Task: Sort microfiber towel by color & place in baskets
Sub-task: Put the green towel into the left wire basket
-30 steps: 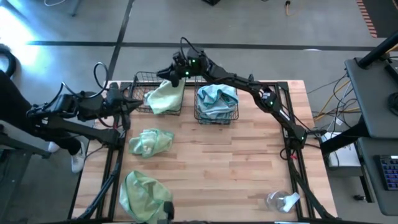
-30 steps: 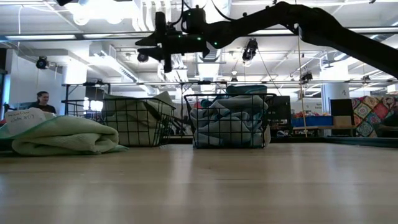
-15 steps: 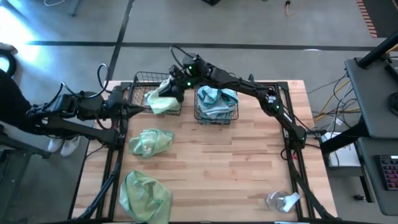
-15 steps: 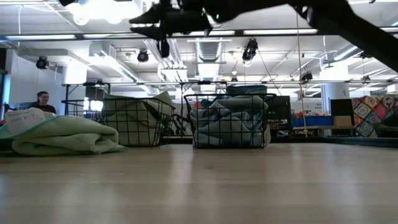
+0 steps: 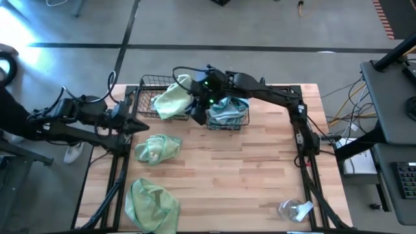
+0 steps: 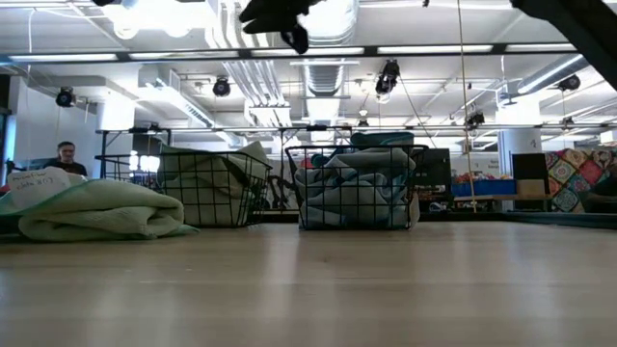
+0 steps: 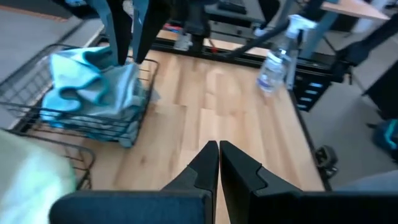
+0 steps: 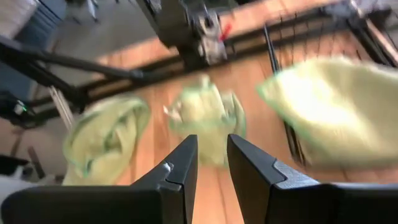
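Tabletop [image 5: 247, 175] of pale wood carried all you were sorting. At its far edge stood your two baskets side by side: the left basket [image 5: 148, 83] held a light green towel [image 5: 171, 101] heaped over its wire rim, and the right basket [image 5: 242, 122] held a bundle of blue-grey towels [image 5: 229, 109]. Two more green towels lay loose on the wood on the left side, one near the baskets [image 5: 156, 147] and one at the near edge [image 5: 151, 203]. Your right gripper [image 5: 197, 112] hung high over the gap between the two baskets, its fingers a narrow slot apart with nothing between them. Your left gripper [image 5: 138, 123] waited at the table's left edge, beside the left basket, its fingers pressed together and empty. What looked like a clear spray bottle [image 5: 292, 209] lay at the near right corner, though the top view left its shape vague.
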Robot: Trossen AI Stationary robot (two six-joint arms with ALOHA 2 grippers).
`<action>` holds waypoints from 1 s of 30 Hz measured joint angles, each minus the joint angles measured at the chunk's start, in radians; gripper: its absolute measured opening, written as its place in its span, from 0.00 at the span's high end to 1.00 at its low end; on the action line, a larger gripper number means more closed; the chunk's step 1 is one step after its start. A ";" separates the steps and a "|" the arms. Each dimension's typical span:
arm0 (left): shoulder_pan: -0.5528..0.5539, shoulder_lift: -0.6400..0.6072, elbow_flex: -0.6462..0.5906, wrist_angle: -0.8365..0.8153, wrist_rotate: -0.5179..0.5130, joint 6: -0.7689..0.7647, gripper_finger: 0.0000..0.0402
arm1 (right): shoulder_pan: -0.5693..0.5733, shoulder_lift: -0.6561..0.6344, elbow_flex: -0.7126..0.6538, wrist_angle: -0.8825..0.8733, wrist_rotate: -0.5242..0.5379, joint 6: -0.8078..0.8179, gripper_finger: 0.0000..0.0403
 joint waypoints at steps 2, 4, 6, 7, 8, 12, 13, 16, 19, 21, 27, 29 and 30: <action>0.000 -0.004 0.000 0.000 0.022 0.000 1.00 | 0.012 -0.022 0.000 -0.083 0.043 0.007 0.80; 0.000 -0.007 0.000 -0.002 0.032 0.000 1.00 | 0.023 -0.045 0.000 -0.170 0.097 0.023 0.80; 0.000 -0.010 0.000 -0.008 0.048 0.000 1.00 | 0.036 -0.063 0.000 -0.263 0.153 0.038 0.80; 0.000 -0.011 0.000 -0.007 0.053 0.000 1.00 | 0.041 -0.074 0.000 -0.302 0.182 0.050 0.80; 0.000 -0.013 0.000 -0.008 0.062 0.000 1.00 | 0.046 -0.083 0.000 -0.340 0.205 0.061 0.80; -0.001 -0.013 0.000 -0.007 0.068 -0.004 1.00 | 0.070 -0.112 0.000 -0.448 0.271 0.080 0.80; -0.001 -0.014 0.000 -0.007 0.068 -0.004 1.00 | 0.075 -0.119 0.000 -0.468 0.274 0.080 0.80; -0.001 -0.010 0.000 -0.004 0.068 -0.014 1.00 | 0.090 -0.134 0.000 -0.519 0.275 0.079 0.80; -0.001 -0.005 0.000 0.003 0.068 -0.115 1.00 | 0.097 -0.149 0.000 -0.584 0.275 0.078 0.80; -0.001 0.000 0.000 0.019 0.075 -0.213 1.00 | 0.098 -0.159 0.000 -0.636 0.275 0.077 0.80; -0.001 0.034 0.000 0.077 0.231 -0.247 1.00 | 0.099 -0.184 0.000 -0.683 0.277 0.077 0.80; -0.001 0.051 0.000 0.110 0.284 -0.215 1.00 | 0.099 -0.194 0.000 -0.682 0.277 0.068 0.80; -0.001 0.060 0.000 0.124 0.303 -0.195 1.00 | 0.099 -0.201 0.000 -0.683 0.277 0.068 0.80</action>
